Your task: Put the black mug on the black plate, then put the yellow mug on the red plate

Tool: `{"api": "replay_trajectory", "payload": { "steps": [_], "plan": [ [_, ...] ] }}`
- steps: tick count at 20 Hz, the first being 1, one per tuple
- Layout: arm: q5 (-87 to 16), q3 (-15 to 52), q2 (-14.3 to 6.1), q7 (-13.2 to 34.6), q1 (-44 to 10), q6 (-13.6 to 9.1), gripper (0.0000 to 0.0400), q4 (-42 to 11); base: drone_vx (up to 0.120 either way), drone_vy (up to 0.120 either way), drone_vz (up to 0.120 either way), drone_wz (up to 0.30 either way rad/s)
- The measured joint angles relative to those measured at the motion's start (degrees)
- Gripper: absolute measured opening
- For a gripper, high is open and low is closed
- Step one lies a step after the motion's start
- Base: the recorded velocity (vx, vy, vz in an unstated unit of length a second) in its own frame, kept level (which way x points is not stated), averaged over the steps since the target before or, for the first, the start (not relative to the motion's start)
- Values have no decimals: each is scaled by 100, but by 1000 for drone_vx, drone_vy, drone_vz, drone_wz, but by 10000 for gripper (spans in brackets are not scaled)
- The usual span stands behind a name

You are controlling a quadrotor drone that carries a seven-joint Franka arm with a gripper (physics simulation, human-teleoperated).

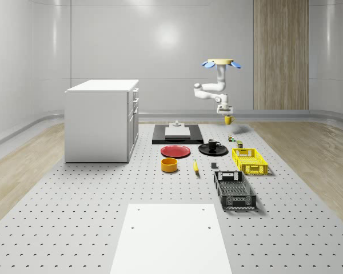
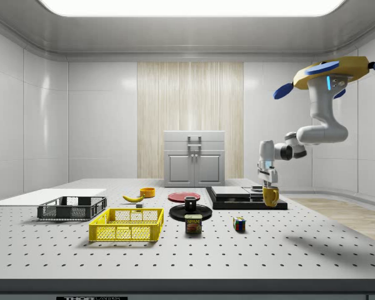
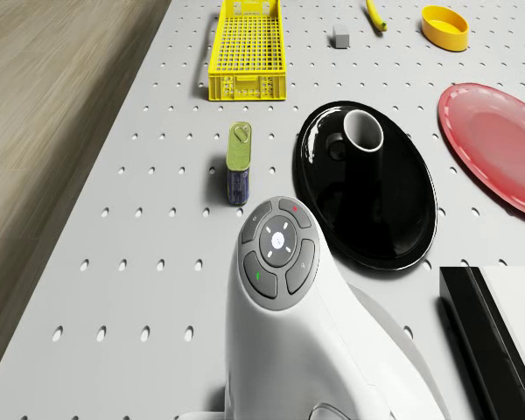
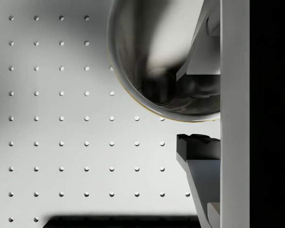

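The drone (image 1: 222,63) hovers over the table's far right part, with its arm hanging down. My gripper (image 1: 226,113) is shut on the yellow mug (image 1: 228,120), which hangs in the air above the table. In the wrist view one finger sits inside the mug (image 4: 147,52) and the other finger pad (image 4: 197,145) outside its wall. The side view puts the mug (image 2: 270,197) just above the table by the black slab. The black mug (image 1: 212,145) stands upright on the black plate (image 1: 203,150). The red plate (image 1: 175,151) lies bare on that plate's left in the whole-scene view.
A white cabinet (image 1: 100,120) stands at the back left. A black slab (image 1: 160,137) holds a white block. A yellow crate (image 1: 250,160), black crate (image 1: 234,189), yellow bowl (image 1: 169,165), banana (image 1: 195,166), can (image 3: 238,162) and small cube (image 2: 239,224) lie around the plates.
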Motion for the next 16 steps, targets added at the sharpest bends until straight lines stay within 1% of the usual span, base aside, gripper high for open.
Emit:
{"api": "replay_trajectory", "payload": {
  "steps": [8,9,11,12,16],
  "plan": [
    [11,8,-11,4,-4,8,110,-1,120,-120,0,0],
    [12,8,-13,4,-4,9,110,-1,120,-120,40,0],
    [13,9,-15,5,-5,11,110,-1,120,-120,120,0],
    [14,9,-17,5,-6,12,110,-1,120,-120,40,0],
    [16,10,-22,7,-8,17,110,-1,120,-120,0,0]
  ]
}}
